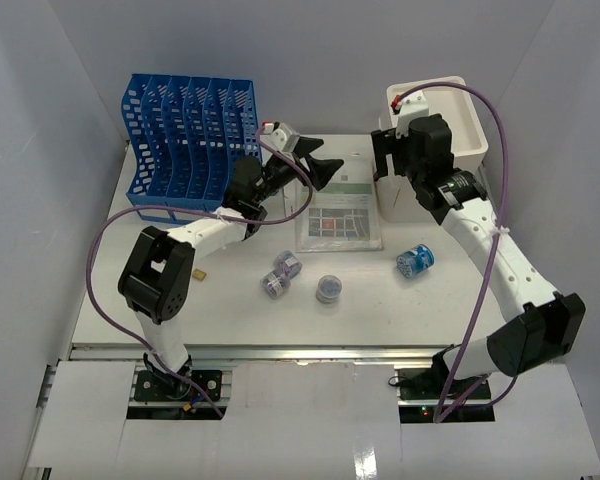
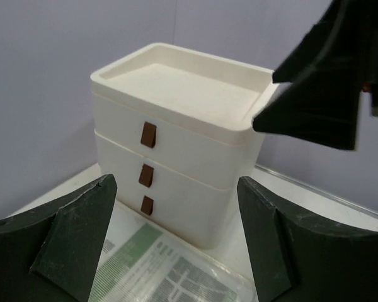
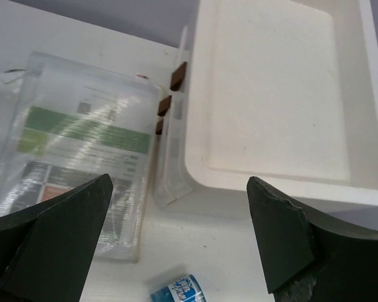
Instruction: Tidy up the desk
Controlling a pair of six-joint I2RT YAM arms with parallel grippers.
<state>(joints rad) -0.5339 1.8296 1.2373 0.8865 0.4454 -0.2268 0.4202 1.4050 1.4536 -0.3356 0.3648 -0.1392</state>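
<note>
The desk (image 1: 230, 310), a big flat white rectangular tabletop with a metal rail along its front edge, takes up the middle of the overhead view, just past the two arm bases, with pale walls around it.

Next biggest is the blue plastic slotted file rack (image 1: 185, 140), standing upright at the far left corner. Over at the far right corner there's the cream plastic drawer cabinet (image 1: 460, 125), three drawers high with little brown pull tabs on the front.

Between those two lies a clear plastic sleeve with a printed sheet inside (image 1: 340, 215), flat on the desk, its right edge just beside the cabinet front.

The left gripper (image 2: 176, 181) hangs above the sleeve's far left corner, pointed at the cabinet, jaws spread wide and nothing in them. The right gripper (image 3: 179, 182) hovers over the cabinet's front edge pointing only slightly down, also spread wide and holding nothing.

Small stuff: one blue-and-white cylindrical roll (image 1: 415, 262) lies on its side near the sleeve's near right corner, and three greyish-blue rolls (image 1: 287, 265) sit loosely grouped nearer the front. There's also a tiny yellow bit (image 1: 199, 272) by the left arm; I can't tell what it is.
</note>
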